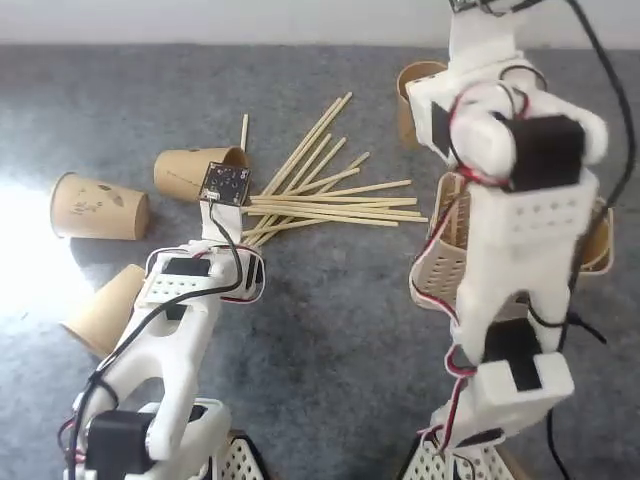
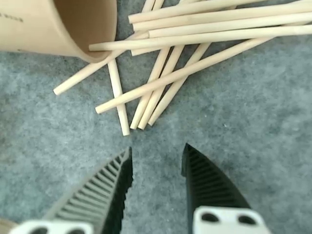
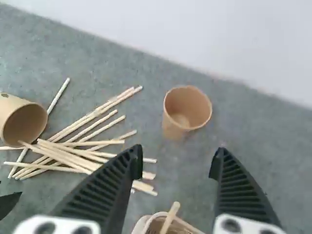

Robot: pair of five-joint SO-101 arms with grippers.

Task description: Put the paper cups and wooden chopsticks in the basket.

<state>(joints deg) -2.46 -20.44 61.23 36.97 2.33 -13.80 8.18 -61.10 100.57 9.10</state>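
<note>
Left end effector, spread, is placed just short of chopsticks fanned lengthwise ahead; right end effector, also spread, is farther.

Your left arm and right arm are white plastic with black servo blocks and looping red-and-black cables. The left gripper and right gripper have black ribbed fingers.

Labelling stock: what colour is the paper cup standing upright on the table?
The upright paper cup is plain light brown; best seen in the right wrist view.
</note>
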